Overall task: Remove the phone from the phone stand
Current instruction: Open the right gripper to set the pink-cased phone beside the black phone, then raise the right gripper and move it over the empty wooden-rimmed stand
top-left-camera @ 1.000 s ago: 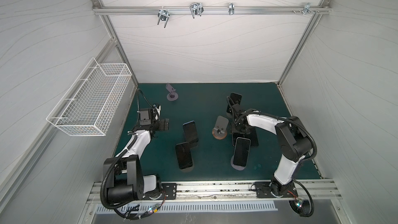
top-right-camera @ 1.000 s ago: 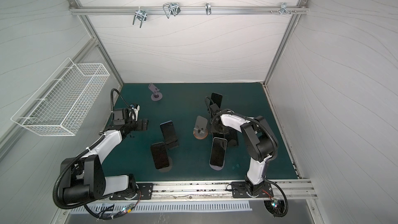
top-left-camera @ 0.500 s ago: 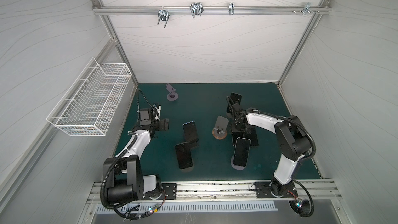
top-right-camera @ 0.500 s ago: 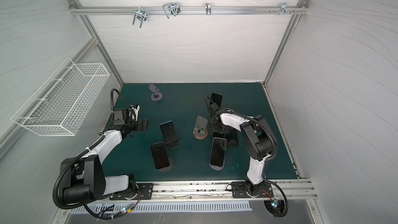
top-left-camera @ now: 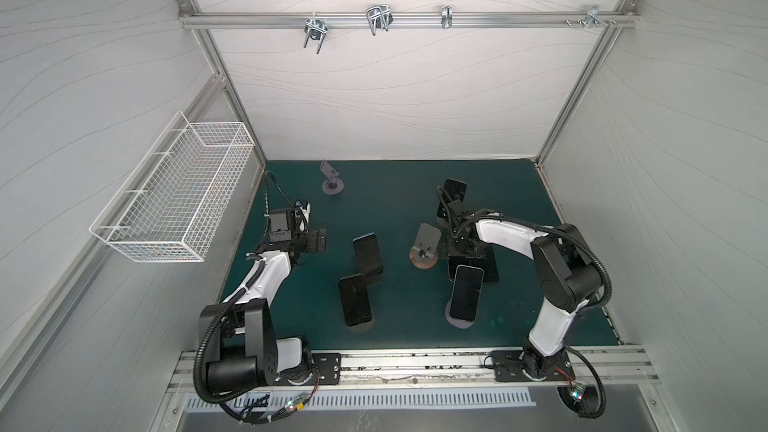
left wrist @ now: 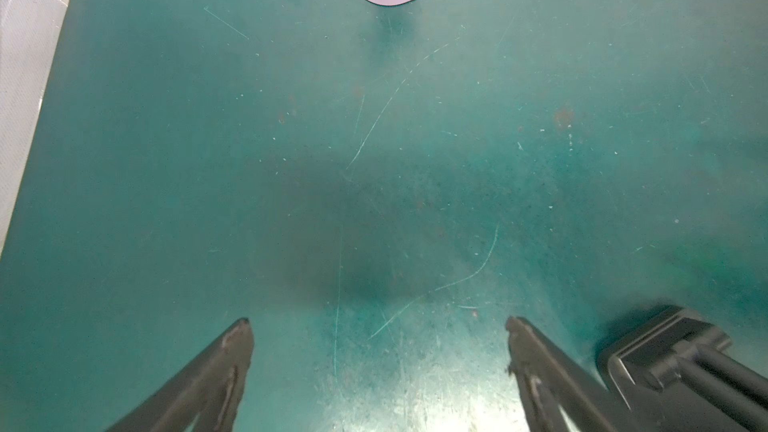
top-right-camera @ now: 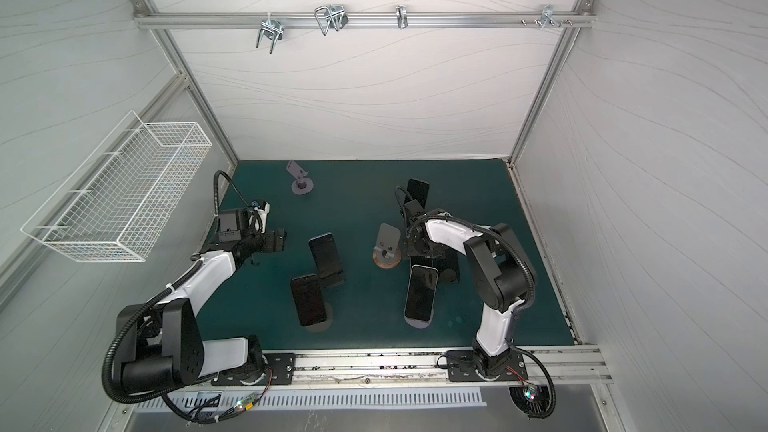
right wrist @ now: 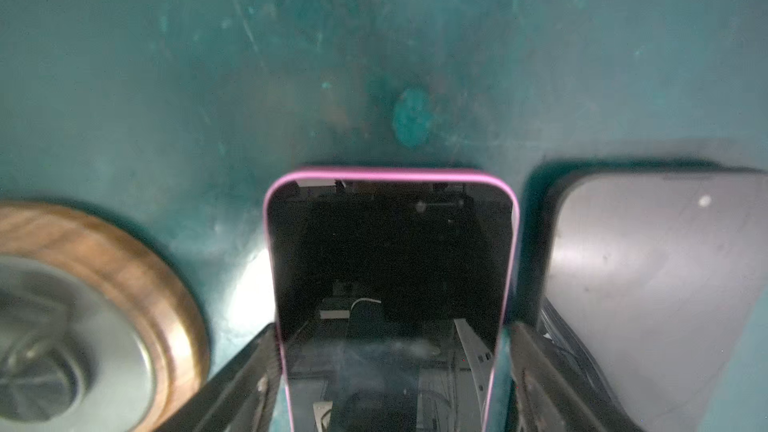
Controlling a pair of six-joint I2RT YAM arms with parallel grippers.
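Pink-rimmed black phone: lay screen-up on the green mat; between a wood-ringed round stand base and a grey stand plate
Right gripper: sat right of centre in both top views; fingers unclenched, flanking the phone
Left gripper: left of centre; fingers spread wide, grasping nothing

The left arm rises from its base, bends at the elbow and reaches forward along the left side. Its wrist is turned toward the middle. The left gripper points down there, and in the left wrist view its fingers stand wide apart. The right arm folds at the elbow and stretches toward the middle. The right gripper points down, its fingers also apart.
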